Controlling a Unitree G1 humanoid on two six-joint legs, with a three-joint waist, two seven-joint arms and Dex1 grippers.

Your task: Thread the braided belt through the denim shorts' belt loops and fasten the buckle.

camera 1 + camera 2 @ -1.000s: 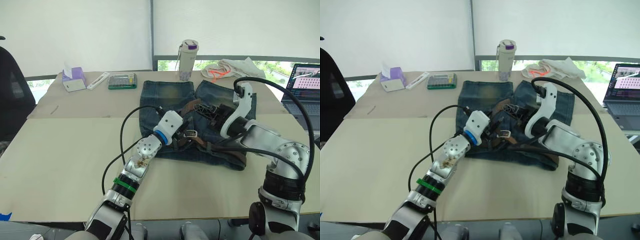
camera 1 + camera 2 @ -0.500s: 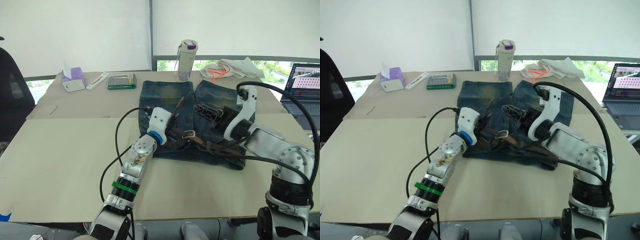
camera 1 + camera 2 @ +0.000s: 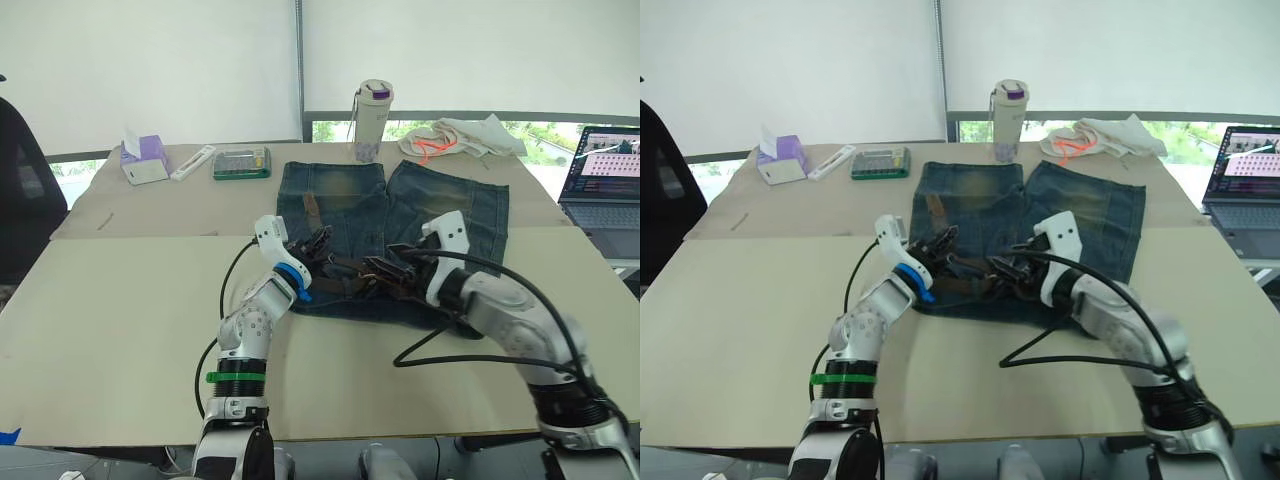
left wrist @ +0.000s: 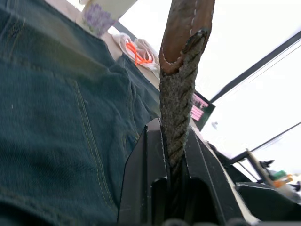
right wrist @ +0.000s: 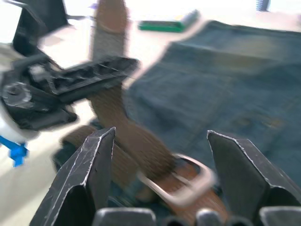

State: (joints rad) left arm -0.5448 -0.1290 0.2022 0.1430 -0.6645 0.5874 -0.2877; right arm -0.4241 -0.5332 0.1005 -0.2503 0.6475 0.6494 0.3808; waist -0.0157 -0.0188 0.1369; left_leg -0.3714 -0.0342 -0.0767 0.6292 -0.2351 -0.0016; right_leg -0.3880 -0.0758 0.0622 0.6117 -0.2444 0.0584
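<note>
The denim shorts [image 3: 440,215] lie flat mid-table, waistband toward me. The braided belt [image 3: 350,272] lies bunched along the waistband, and its leather-tipped end [image 3: 312,208] sticks out over the left leg. My left gripper [image 3: 316,243] is shut on that end; in the left wrist view the strap [image 4: 181,80] rises from between the fingers [image 4: 141,179]. My right gripper [image 5: 160,136] is open, hovering just over the silver buckle [image 5: 188,181] near the waistband's middle. The belt loops are too small to make out.
Along the far edge stand a bottle [image 3: 372,120], a green case with a clear lid, a white remote [image 3: 195,160] and a tissue box [image 3: 145,158]. A whitish cloth with orange cord [image 3: 455,138] lies at the back right, a laptop [image 3: 605,185] at the right edge, a black chair [image 3: 25,190] on the left.
My right gripper opened and dropped from over the right leg to the buckle. My left gripper closed on the belt's end and drew back leftward. Both arms now sit lower.
</note>
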